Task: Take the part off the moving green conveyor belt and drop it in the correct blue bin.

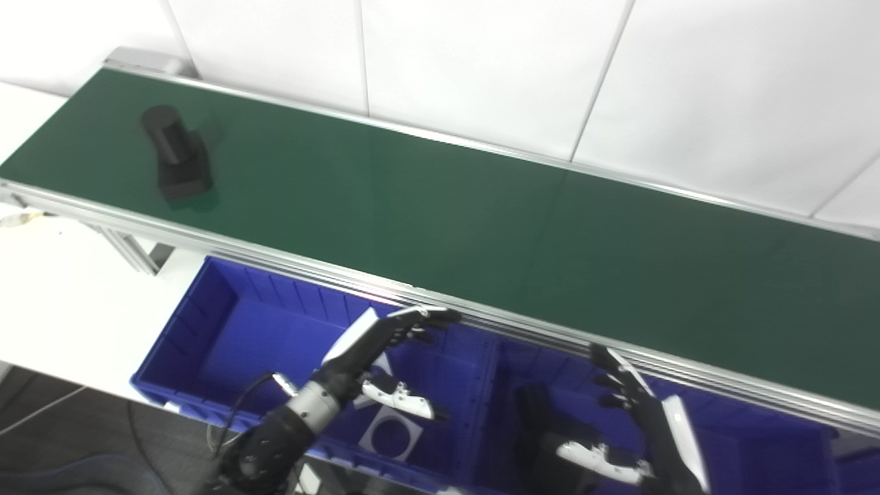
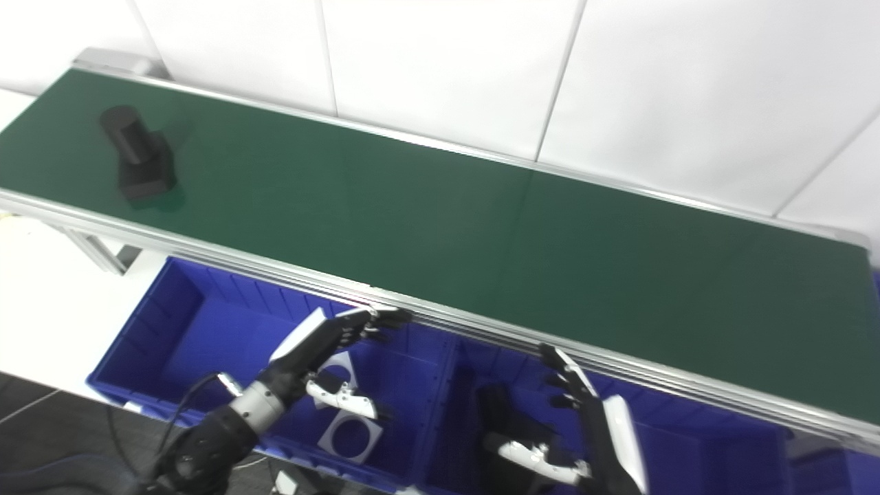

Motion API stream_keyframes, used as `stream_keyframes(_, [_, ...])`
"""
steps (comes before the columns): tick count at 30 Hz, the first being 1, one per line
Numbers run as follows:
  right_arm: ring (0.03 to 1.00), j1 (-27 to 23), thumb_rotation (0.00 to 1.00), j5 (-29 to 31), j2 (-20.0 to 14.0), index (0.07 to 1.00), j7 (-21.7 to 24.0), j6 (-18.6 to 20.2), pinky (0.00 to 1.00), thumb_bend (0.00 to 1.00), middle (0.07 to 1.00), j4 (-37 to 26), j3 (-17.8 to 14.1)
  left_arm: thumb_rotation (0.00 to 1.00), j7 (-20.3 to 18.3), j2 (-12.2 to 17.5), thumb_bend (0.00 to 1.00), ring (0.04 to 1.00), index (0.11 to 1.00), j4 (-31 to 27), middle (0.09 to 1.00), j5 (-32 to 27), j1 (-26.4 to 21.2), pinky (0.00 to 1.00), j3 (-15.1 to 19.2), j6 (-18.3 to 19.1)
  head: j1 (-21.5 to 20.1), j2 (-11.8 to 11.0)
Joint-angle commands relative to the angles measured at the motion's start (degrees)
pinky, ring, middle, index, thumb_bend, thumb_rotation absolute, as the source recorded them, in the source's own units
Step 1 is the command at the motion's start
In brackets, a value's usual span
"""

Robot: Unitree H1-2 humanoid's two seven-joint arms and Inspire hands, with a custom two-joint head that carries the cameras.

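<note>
A black part [image 1: 177, 155], a cylinder on a blocky base, lies on the green conveyor belt [image 1: 440, 199] at its far left end. My left hand [image 1: 385, 350] is open and empty, fingers stretched out above the left blue bin [image 1: 206, 330], below the belt's near rail. My right hand [image 1: 639, 426] is open and empty above the middle blue bin [image 1: 742, 440]. Both hands are far to the right of the part. The part also shows in the right eye view [image 2: 137, 155].
The left bin holds two white square parts with round holes. A dark part [image 1: 536, 419] lies in the middle bin. The belt's aluminium near rail [image 1: 522, 323] runs just above the hands. A white wall stands behind the belt.
</note>
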Motion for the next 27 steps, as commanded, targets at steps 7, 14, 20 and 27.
stream_keyframes(7, [0.817,-0.16,0.07,2.43,-0.35,0.865,-0.44,-3.99,0.72,0.72,0.854,-0.47,-1.01,0.21,2.23,-1.02,0.89,0.824,0.789,1.82,0.84,0.94,-1.05,0.75,-0.7,-4.49,0.54,-1.17])
stream_keyframes(14, [0.82,0.25,0.09,1.83,-0.29,0.862,-0.49,-3.41,0.74,0.72,0.851,-0.74,-0.91,0.23,2.49,-0.9,0.89,0.812,0.789,1.76,0.84,1.31,-0.74,0.74,-0.6,-4.36,-0.94,-2.12])
stream_keyframes(20, [0.808,0.36,0.08,1.81,-0.05,0.855,-0.98,-4.52,0.72,0.73,0.844,0.5,-0.82,0.22,3.02,-0.69,0.89,0.806,0.786,3.29,0.838,2.01,-0.94,0.73,-0.61,-6.0,-1.78,-4.49])
stream_keyframes(27, [0.809,0.15,0.09,2.19,0.0,0.856,-1.2,-6.13,0.71,0.73,0.844,2.76,-0.94,0.21,3.71,-0.69,0.89,0.803,0.785,5.52,0.833,2.54,-1.4,0.72,-0.72,-7.49,-1.69,-6.9])
